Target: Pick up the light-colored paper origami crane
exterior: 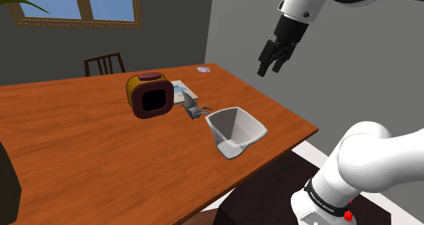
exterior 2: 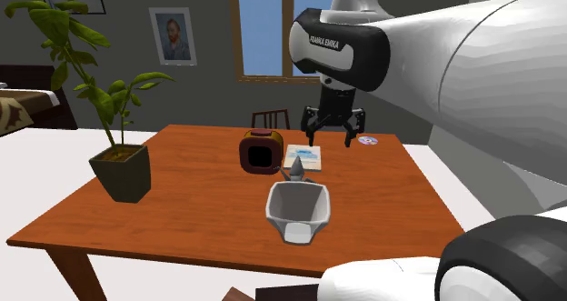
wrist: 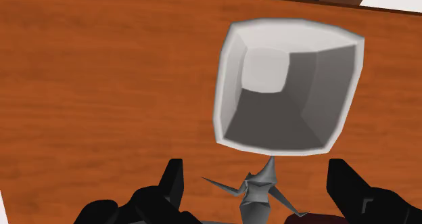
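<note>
Between white bowl (exterior: 231, 147) and yellow box (exterior: 149, 94), grey origami crane (exterior: 192, 109)

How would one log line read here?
black two-finger gripper: open, raised; grey folded origami crane: on wooden table, unheld; white square bin: beside crane

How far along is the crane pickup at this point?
Done: nothing is grasped; the crane lies on the table beside the white bowl. In hand: the gripper hangs open above the table, and in the wrist view the crane sits between its spread fingers, so it looks lined up. Left: descend, close on the crane, lift.
</note>
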`<state>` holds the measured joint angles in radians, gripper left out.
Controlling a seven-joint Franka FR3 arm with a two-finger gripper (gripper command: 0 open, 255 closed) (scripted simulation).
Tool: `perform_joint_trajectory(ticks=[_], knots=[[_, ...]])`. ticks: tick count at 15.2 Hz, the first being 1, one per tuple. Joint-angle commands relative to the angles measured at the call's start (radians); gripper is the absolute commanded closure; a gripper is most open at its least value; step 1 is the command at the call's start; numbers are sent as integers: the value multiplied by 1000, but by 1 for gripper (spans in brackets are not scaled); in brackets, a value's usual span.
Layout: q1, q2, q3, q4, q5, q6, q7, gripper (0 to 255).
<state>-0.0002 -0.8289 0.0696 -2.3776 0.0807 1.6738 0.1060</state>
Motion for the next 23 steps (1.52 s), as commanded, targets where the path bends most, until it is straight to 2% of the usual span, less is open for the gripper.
perform_joint_trajectory(ticks=[1,7,12,18,23], knots=[[0,0,0,0,0,0,0,0],[-15,165,53,-31,10,205,63,0],[-34,332,95,-17,2,363,121,0],[-61,556,141,49,-38,525,206,0],[-78,754,165,142,-105,629,292,0]])
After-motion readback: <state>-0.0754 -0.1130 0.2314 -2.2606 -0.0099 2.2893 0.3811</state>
